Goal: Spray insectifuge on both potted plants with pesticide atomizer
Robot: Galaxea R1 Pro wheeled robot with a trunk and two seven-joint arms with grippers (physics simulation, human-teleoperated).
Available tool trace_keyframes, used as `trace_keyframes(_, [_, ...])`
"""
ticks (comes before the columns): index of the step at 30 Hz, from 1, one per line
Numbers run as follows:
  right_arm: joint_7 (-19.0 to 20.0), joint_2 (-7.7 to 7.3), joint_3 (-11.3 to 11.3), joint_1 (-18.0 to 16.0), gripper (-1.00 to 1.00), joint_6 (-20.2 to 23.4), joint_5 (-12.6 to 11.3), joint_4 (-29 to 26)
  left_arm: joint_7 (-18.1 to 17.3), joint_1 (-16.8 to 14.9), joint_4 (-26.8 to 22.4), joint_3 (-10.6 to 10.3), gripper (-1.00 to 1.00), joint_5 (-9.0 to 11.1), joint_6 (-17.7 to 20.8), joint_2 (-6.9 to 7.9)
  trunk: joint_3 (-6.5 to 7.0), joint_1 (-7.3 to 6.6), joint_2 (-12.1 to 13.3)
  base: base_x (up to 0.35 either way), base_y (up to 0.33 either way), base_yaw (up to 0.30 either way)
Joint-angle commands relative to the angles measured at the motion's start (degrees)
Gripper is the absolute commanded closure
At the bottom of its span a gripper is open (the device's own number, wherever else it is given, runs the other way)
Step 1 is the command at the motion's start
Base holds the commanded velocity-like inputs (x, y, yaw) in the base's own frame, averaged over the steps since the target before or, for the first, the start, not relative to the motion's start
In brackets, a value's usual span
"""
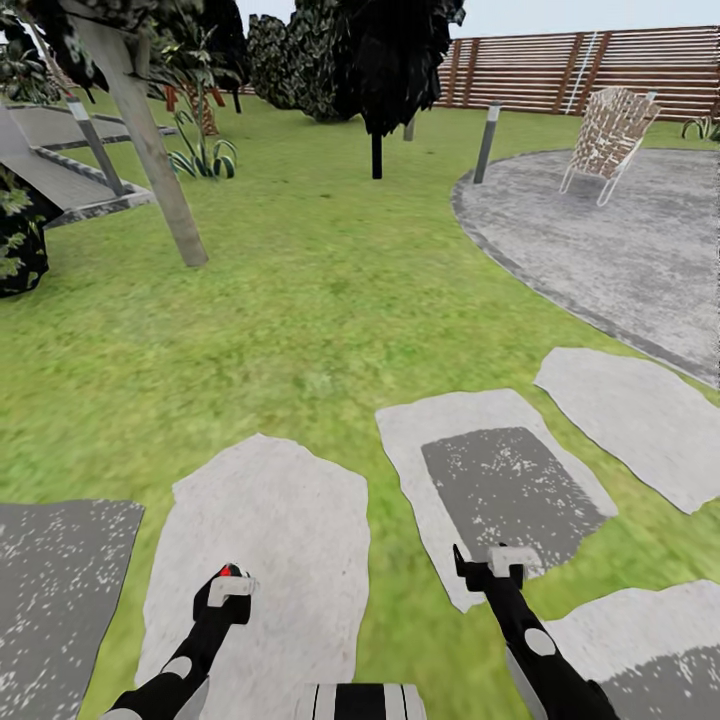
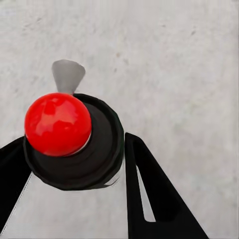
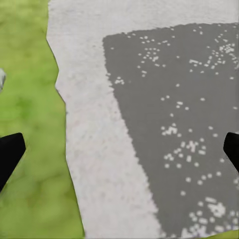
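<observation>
My left gripper (image 2: 74, 149) is clamped on the pesticide atomizer (image 2: 74, 144): the black fingers (image 2: 149, 194) press against both sides of its round black head, which carries a shiny red cap and a thin grey trigger pointing away from me. In the head view that left gripper (image 1: 226, 585) shows the red top just above a pale stepping stone (image 1: 260, 540). My right gripper (image 3: 119, 149) stands wide apart and holds nothing; only the two dark fingertips (image 3: 10, 152) show at either side, over the edge where grass meets another stepping stone with a dark grey patch (image 3: 174, 124). In the head view the right gripper (image 1: 490, 565) hangs over that patched stone (image 1: 490, 480), beside the pale stone. Beyond the pale stone the lawn (image 1: 280, 300) runs out to a round grey patio (image 1: 620, 250), where a woven chair (image 1: 608, 140) stands, with a wooden slat fence (image 1: 600, 70) behind it. Dark trees (image 1: 380, 60) rise beyond the lawn, far from the pale stone.
</observation>
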Motion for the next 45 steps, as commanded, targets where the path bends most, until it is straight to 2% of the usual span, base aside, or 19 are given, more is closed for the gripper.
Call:
trace_keyframes(1, [0.1,0.18,0.0,0.0,-1.00,-0.3,0.1,0.6,0.0,0.6,-0.1,-0.4,1.00,0.4,-0.2,0.03,0.20,-0.03,0.0,0.000,0.000,-0.007])
trace_keyframes(9, [-0.7,0.03,-0.3,1.3,-1.00,-2.5,0.1,2.8,0.6,7.9,-0.5,0.4,1.00,0.9,-3.8,0.85,2.52,-0.24,0.1,0.000,0.000,-0.075])
trace_keyframes(13, [-6.1,-0.24,-0.4,4.1,-1.00,-6.0,0.1,2.8,2.6,10.8,-0.6,0.5,1.00,0.9,-5.6,0.97,3.76,-0.34,0.2,0.000,0.000,-0.094])
trace_keyframes(15, [-10.0,-0.33,-0.4,6.2,-1.00,-8.8,0.1,3.2,4.0,12.3,-0.6,0.6,1.00,0.9,-6.6,0.99,4.38,-0.39,0.2,0.000,0.000,-0.095])
trace_keyframes(18, [-12.6,-0.33,-0.4,8.1,-1.00,-11.8,0.1,5.8,5.0,14.0,-0.6,0.6,1.00,1.0,-7.5,1.21,5.31,-0.47,0.2,0.000,0.000,-0.095])
trace_keyframes(22, [-13.6,-0.17,-0.3,8.9,-1.00,-14.0,0.0,11.8,5.4,15.8,-0.6,0.7,1.00,1.5,-8.0,1.40,6.55,-0.58,0.3,0.000,0.000,-0.082])
trace_keyframes(26, [-13.7,0.40,0.0,9.1,-1.00,-14.5,0.0,14.4,5.5,16.6,-0.6,1.0,1.00,2.4,-8.1,1.43,7.79,-0.68,0.3,0.000,0.000,-0.021])
trace_keyframes(32, [-13.5,0.65,0.0,9.1,-1.00,-14.6,0.1,15.7,5.6,16.9,-0.2,3.1,1.00,3.0,-8.2,1.43,9.50,-0.83,0.4,0.000,0.000,-0.003])
trace_keyframes(45, [-13.5,0.75,0.0,9.1,-1.00,-14.6,0.0,16.0,5.5,16.9,0.0,3.2,1.00,3.0,-8.2,1.44,12.40,-1.17,0.6,0.000,0.000,-0.193])
